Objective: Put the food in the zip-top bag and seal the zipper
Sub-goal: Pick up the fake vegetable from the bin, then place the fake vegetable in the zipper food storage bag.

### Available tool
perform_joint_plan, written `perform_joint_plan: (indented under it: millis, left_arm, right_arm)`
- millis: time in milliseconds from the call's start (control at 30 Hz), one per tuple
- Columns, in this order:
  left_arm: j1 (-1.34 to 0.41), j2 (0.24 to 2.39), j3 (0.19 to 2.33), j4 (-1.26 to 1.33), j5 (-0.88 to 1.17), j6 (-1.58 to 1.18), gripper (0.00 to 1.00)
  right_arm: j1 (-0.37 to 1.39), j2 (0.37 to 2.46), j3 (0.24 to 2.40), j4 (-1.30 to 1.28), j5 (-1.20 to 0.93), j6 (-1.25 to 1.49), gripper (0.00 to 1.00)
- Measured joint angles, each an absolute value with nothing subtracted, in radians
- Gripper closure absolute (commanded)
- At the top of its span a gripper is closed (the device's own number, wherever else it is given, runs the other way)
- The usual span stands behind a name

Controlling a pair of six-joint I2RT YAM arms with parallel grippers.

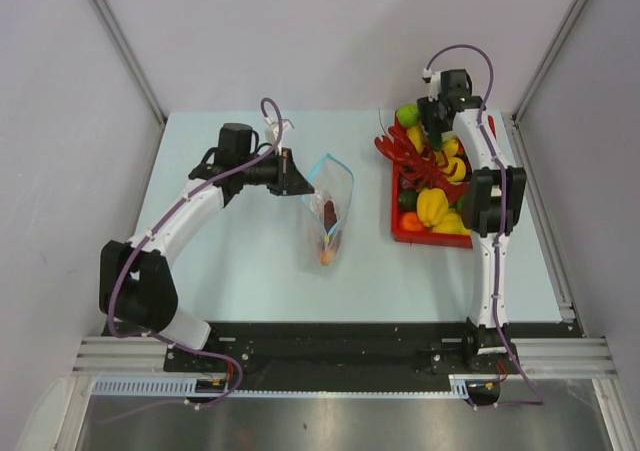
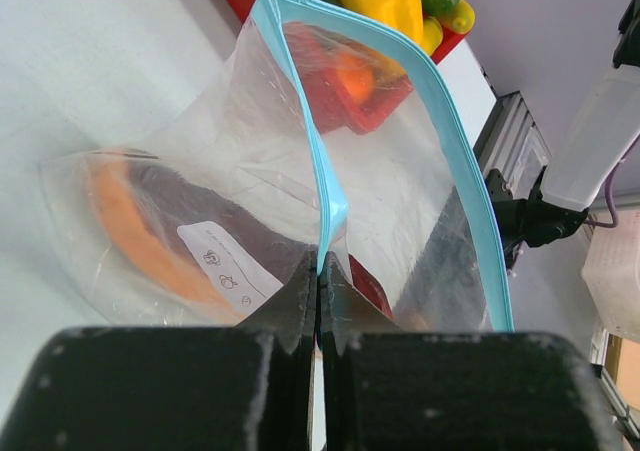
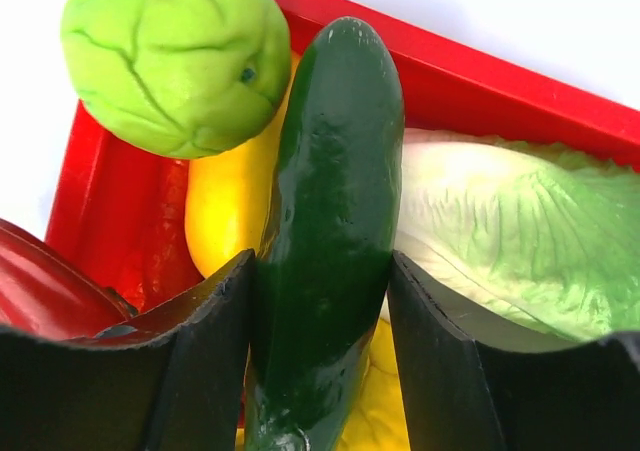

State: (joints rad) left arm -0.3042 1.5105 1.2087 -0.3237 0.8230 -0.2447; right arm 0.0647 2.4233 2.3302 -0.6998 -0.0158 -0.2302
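We list: left gripper (image 2: 320,271) pinched shut on zip-top bag's (image 2: 240,131) zipper (image 2: 328,186); right gripper (image 3: 322,266) clamping dark green cucumber (image 3: 335,151) above red tray (image 3: 110,201).

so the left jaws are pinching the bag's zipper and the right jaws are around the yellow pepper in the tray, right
Wrong vegetable: the right wrist view shows the right jaws around the dark green cucumber in the tray. The left jaws do pinch the zipper.

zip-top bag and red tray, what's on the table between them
Nothing; in the top view the strip of table between the zip-top bag and the red tray is bare.
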Motion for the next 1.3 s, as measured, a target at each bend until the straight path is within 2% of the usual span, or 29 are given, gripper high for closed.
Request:
perform_joint_plan:
  millis: [200, 300, 467, 600, 733, 967, 1167, 1300]
  left_arm:
    - [-0.304, 1.512, 1.212, -0.324, 0.823, -0.245, 1.0]
    - [-0.304, 1.512, 1.212, -0.324, 0.823, -0.245, 1.0]
    - [-0.304, 1.512, 1.212, -0.321, 0.815, -0.245, 1.0]
    - [-0.306, 1.512, 1.212, -0.308, 0.802, -0.246, 1.0]
    - [-0.323, 1.51, 1.209, -0.293, 0.78, -0.245, 1.0]
    - [-0.387, 1.477, 1.189, -0.272, 0.717, -0.235, 1.0]
    - [-0.416, 1.44, 1.166, -0.255, 0.683, -0.234, 1.0]
    - [-0.421, 1.431, 1.143, -0.239, 0.676, -0.233, 1.0]
  right_arm:
    - [0.052, 2.396, 2.307, -0.712, -0.024, -0.197, 0.84]
    - [0.038, 2.355, 2.304, -0.745, -0.026, -0.183, 0.99]
    - [0.007, 2.215, 2.304, -0.815, -0.126, -0.141, 1.0]
    - [0.014, 2.066, 2.32, -0.92, -0.357, -0.08, 1.0]
    - [0.115, 1.921, 2.298, -1.026, -0.575, -0.043, 1.0]
    - [0.338, 1.749, 2.063, -1.183, -0.859, 0.008, 1.0]
    - [0.392, 1.746, 1.891, -1.255, -0.883, 0.108, 1.0]
    - [0.453, 1.746, 1.851, -1.289, -0.875, 0.152, 1.0]
